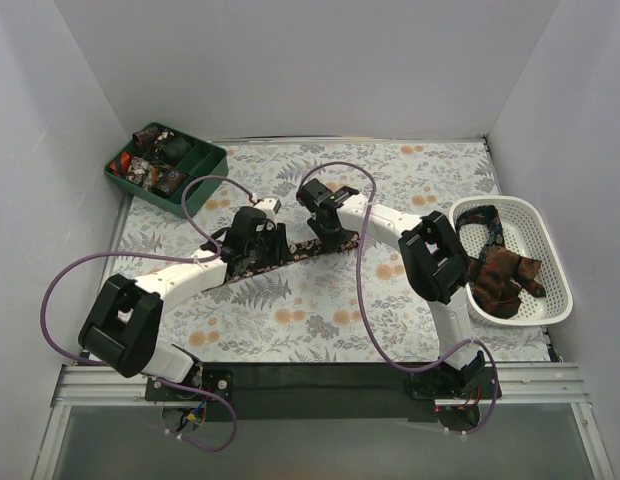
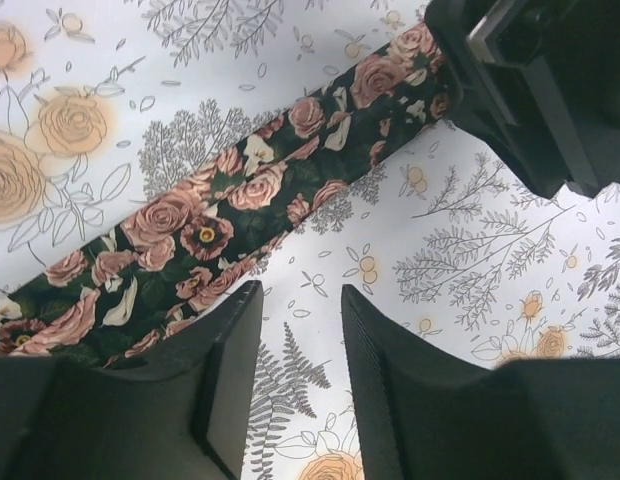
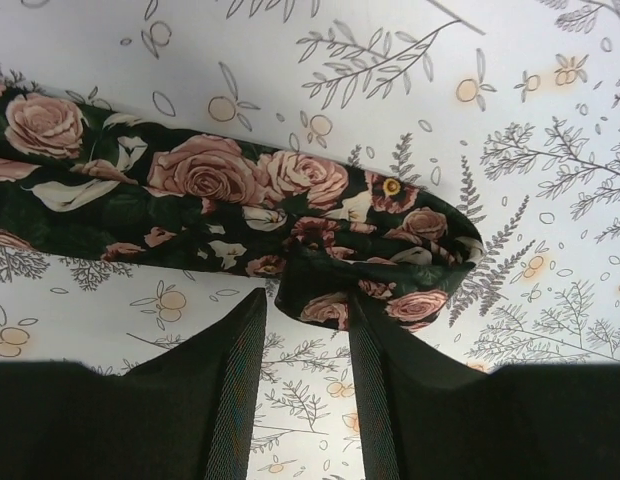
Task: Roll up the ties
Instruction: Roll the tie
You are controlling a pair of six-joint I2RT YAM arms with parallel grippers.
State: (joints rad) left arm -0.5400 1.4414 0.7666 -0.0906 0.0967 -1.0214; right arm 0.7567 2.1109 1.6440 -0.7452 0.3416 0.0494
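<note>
A dark tie with pink roses (image 1: 293,254) lies flat and diagonal on the floral tablecloth between my two grippers. In the left wrist view the tie (image 2: 220,215) runs from lower left to upper right. My left gripper (image 2: 300,300) is open just above the cloth, its left finger (image 2: 225,350) at the tie's near edge. In the right wrist view the tie's end (image 3: 390,240) is folded back on itself. My right gripper (image 3: 308,305) is open, and the folded tip lies at its fingertips. From above, the left gripper (image 1: 258,245) and right gripper (image 1: 328,236) sit over the tie.
A dark green divided tray (image 1: 212,172) at the back left holds small tie coils (image 1: 150,170). A white lattice basket (image 1: 550,262) at the right holds several loose ties (image 1: 502,278). White walls enclose the table. The right gripper's body (image 2: 530,80) shows in the left wrist view.
</note>
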